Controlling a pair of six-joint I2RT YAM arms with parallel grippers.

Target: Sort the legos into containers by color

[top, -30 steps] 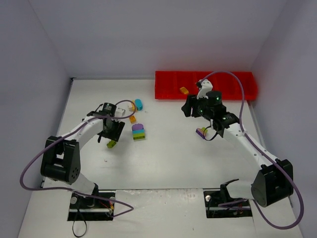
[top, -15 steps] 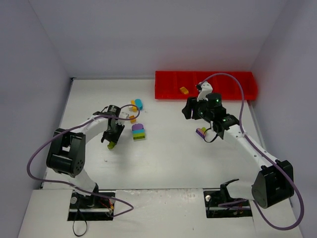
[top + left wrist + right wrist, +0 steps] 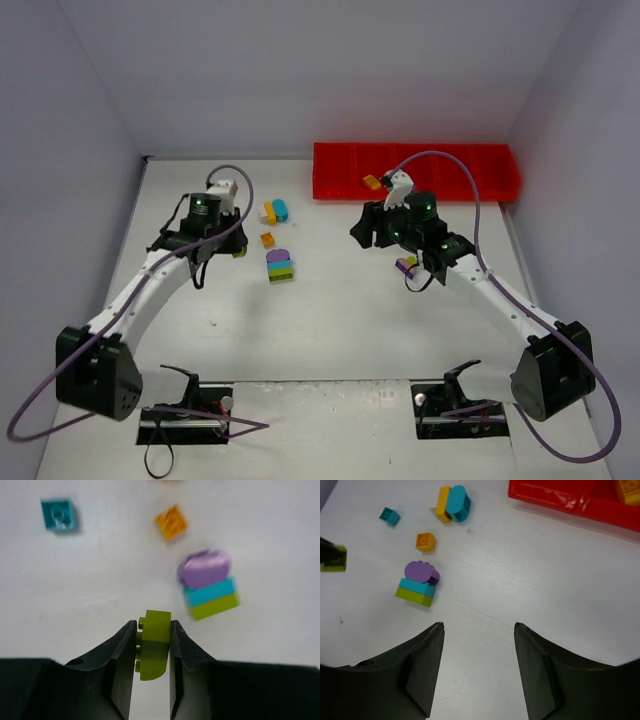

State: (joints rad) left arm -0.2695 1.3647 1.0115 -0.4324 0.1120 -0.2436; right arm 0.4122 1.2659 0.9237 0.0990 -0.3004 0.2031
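An olive green brick [image 3: 154,647] is gripped between the fingers of the left hand [image 3: 152,626] over the white table [image 3: 340,320], near a stack of purple, teal and olive bricks [image 3: 207,586]. The right hand [image 3: 477,630] is held spread and empty, with an orange brick [image 3: 425,541], a small teal brick [image 3: 389,516] and a yellow-and-teal pair [image 3: 452,502] seen beyond it. One yellow-orange brick [image 3: 371,182] is seen lying in the red tray [image 3: 460,172] at the table's far right
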